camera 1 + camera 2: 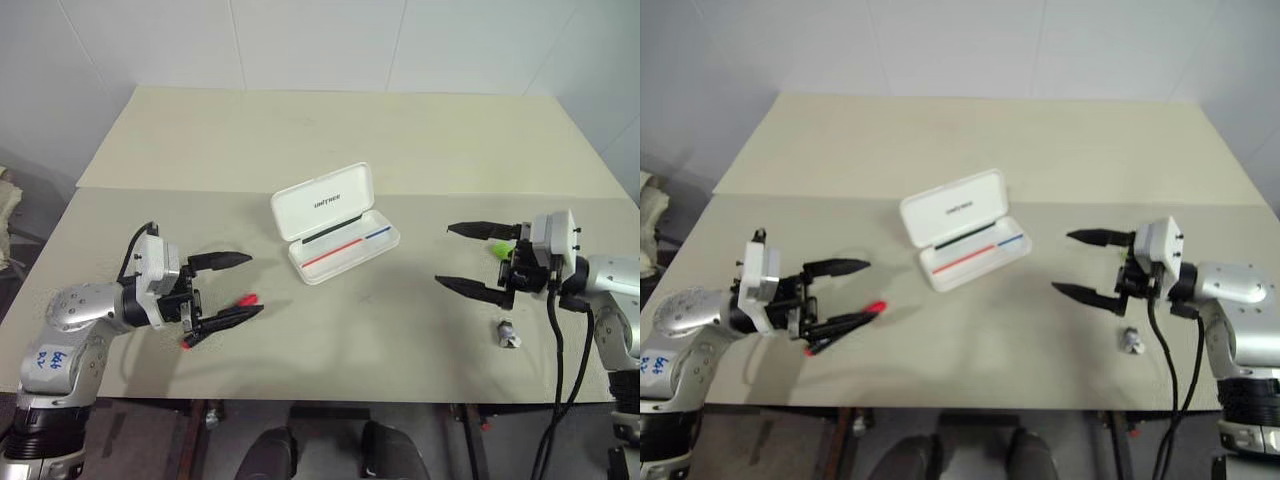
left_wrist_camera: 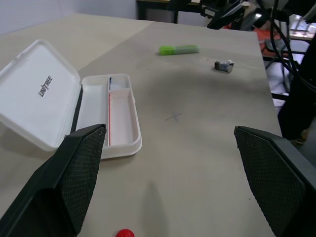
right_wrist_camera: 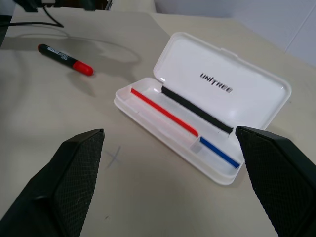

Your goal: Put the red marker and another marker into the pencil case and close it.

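While both grippers (image 1: 246,284) (image 1: 450,256) gape wide, the pencil case (image 1: 335,224) lies open, markerless.

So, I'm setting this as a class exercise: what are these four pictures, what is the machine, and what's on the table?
It is a humanoid robot with two arms. Two pictures look down from its head; two look out from its wrists, along each gripper's black fingers. On the beige table lies an open white plastic pencil case, a slim red-and-black marker, a short lime-green marker and a small grey stubby object. The left gripper hovers over the red marker, the right gripper near the green one. Both are open, holding nothing.
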### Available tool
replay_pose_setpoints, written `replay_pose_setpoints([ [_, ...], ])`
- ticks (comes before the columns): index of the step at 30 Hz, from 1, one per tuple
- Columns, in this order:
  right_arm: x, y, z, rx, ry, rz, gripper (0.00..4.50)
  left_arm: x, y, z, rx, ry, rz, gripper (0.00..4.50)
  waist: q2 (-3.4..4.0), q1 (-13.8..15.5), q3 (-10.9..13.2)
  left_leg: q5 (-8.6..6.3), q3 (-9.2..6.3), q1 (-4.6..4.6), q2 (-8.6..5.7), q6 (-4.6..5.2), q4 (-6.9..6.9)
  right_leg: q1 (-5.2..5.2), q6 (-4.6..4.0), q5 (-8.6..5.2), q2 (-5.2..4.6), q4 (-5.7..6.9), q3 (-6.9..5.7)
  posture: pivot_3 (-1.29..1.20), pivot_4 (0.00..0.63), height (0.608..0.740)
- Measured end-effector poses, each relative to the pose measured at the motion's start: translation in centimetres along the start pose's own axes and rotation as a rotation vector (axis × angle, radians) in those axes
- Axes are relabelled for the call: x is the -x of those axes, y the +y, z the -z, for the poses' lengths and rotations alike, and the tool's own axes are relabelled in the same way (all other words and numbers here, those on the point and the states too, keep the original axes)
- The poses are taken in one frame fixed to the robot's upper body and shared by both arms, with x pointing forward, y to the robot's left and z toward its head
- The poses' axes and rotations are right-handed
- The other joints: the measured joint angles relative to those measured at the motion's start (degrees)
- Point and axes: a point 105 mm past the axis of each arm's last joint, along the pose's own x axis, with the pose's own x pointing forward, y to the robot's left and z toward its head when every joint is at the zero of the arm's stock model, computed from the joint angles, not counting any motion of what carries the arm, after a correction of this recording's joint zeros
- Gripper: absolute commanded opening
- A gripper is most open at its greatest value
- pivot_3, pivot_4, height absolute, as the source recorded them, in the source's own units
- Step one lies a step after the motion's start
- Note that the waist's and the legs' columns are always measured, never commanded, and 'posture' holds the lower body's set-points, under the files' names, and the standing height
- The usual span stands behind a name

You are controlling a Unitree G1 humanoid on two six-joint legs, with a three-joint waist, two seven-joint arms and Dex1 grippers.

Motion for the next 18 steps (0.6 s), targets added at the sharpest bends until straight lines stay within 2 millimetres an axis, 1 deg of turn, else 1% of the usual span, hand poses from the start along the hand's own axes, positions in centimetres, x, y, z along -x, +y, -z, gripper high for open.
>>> replay_pose_setpoints([
  [4, -0.3, -0.7, -0.2, 0.003, -0.005, -0.002, 4.50, 0.2, 0.3, -0.3, -0.015, 0.003, -0.021, 4.46, 0.00, 0.02, 0.00, 0.00, 0.03, 0.01, 0.02, 0.00, 0.03, 0.01, 0.00, 0.00, 0.00, 0.00, 0.01, 0.00, 0.150, 0.740],
  [7, -0.3, -0.9, 0.2, 0.006, -0.005, 0.003, 4.50, 0.0, 0.4, -0.3, -0.025, -0.010, -0.031, 4.46, 0.00, 0.00, 0.00, 0.00, 0.05, 0.01, 0.01, 0.00, 0.01, 0.01, 0.00, 0.00, 0.00, 0.00, 0.01, 0.00, 0.150, 0.740],
  [9, -0.8, -0.8, 0.3, 0.001, -0.018, -0.003, 4.50, -0.5, 0.5, -0.4, -0.027, -0.023, -0.036, 4.46, 0.00, -0.03, 0.00, 0.00, 0.07, 0.01, 0.02, 0.00, 0.01, -0.01, 0.00, 0.00, 0.00, 0.00, 0.00, 0.00, 0.150, 0.740],
  [12, -2.1, -0.8, -0.1, 0.016, -0.043, -0.024, 4.50, -1.7, 1.0, -1.1, -0.063, -0.032, -0.034, 4.46, 0.00, -0.06, 0.00, 0.00, 0.11, 0.01, 0.01, -0.01, 0.02, -0.02, 0.00, 0.00, 0.00, 0.00, 0.01, 0.00, 0.150, 0.740],
  [14, -2.5, -0.9, -0.3, 0.036, -0.056, -0.025, 4.50, -2.3, 1.1, -1.0, -0.071, -0.024, -0.040, 4.46, 0.00, -0.03, 0.00, 0.00, 0.11, 0.02, 0.01, -0.01, 0.02, -0.01, 0.00, 0.00, 0.00, 0.00, 0.00, 0.00, 0.150, 0.740],
  [17, -3.2, -0.9, -0.1, 0.035, -0.081, -0.020, 4.50, -3.6, 1.5, -1.1, -0.106, -0.023, -0.049, 3.85, -0.01, 0.05, -0.01, 0.00, 0.12, -0.02, 0.00, -0.01, 0.05, -0.01, 0.00, 0.00, 0.00, 0.00, 0.00, 0.00, 0.150, 0.740],
  [18, -3.5, -0.8, 0.0, 0.029, -0.091, -0.022, 4.50, -3.8, 1.9, -1.2, -0.120, -0.022, -0.055, 3.54, -0.01, 0.02, -0.01, 0.01, 0.11, -0.01, 0.01, -0.01, 0.05, -0.02, 0.00, 0.00, 0.01, 0.00, 0.00, 0.00, 0.150, 0.740],
])
